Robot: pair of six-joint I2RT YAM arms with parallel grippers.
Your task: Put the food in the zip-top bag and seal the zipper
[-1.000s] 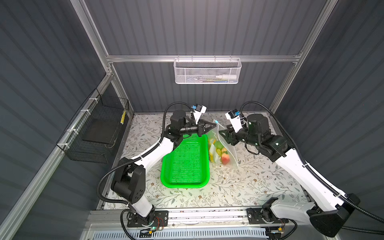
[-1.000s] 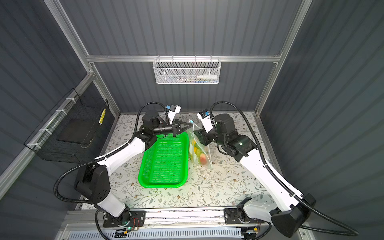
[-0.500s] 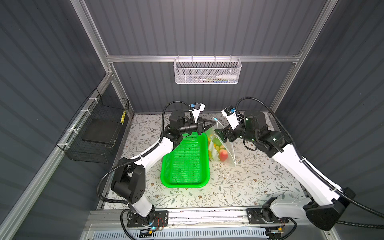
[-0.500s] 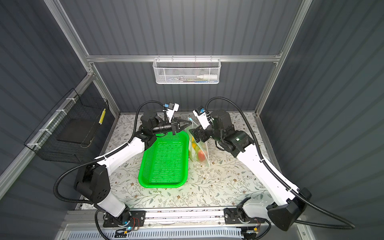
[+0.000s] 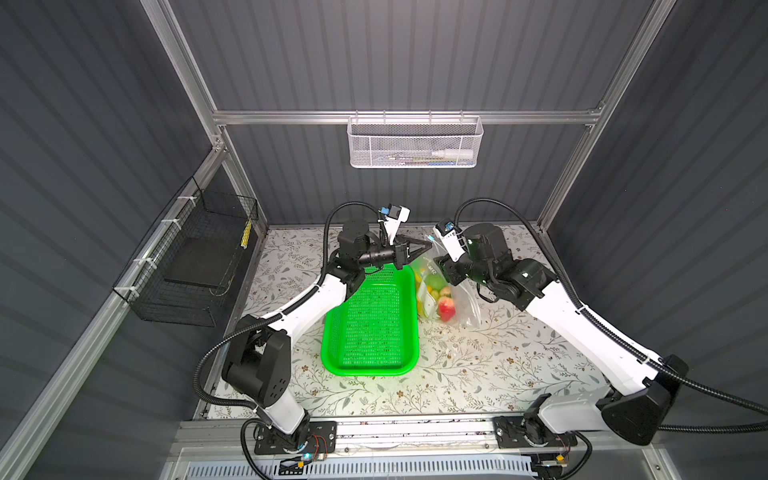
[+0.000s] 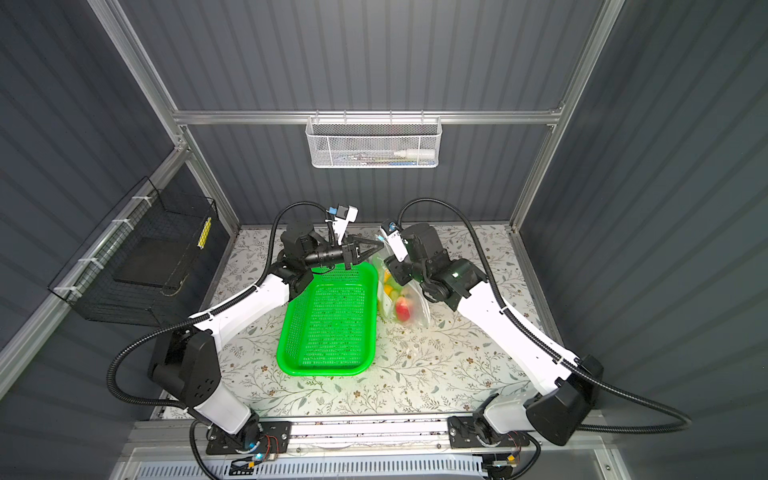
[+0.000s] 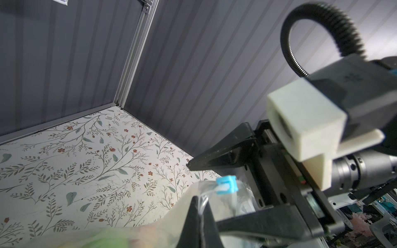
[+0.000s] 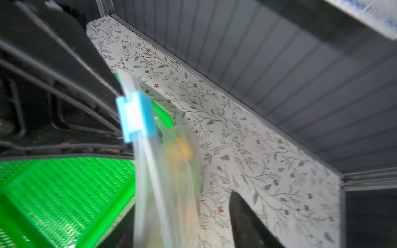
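**Two-arm tabletop robot: body parts listed**

Arms: left arm (image 5: 307, 301), right arm (image 5: 582, 328), with white link shells and black joint housings. The left elbow housing (image 5: 259, 370) bears a ring of small holes. A black ribbed conduit (image 5: 203, 365) follows each arm. There is a black screwed base plate (image 5: 296, 436) at 7 o'clock and a twin at 5 o'clock in both top views. Each wrist carries a cream camera mount (image 7: 300, 128) with a light-blue plug (image 5: 385, 210). The right forearm has a small green light (image 5: 524, 274). Hands: left hand (image 5: 428, 247), right hand (image 7: 202, 194), both black with fingers (image 7: 217, 155) tapering to points.

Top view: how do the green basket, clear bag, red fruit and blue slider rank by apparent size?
Largest to smallest in a top view:
1. green basket
2. zip-top bag
3. red fruit, inside the bag
4. blue slider, barely a speck
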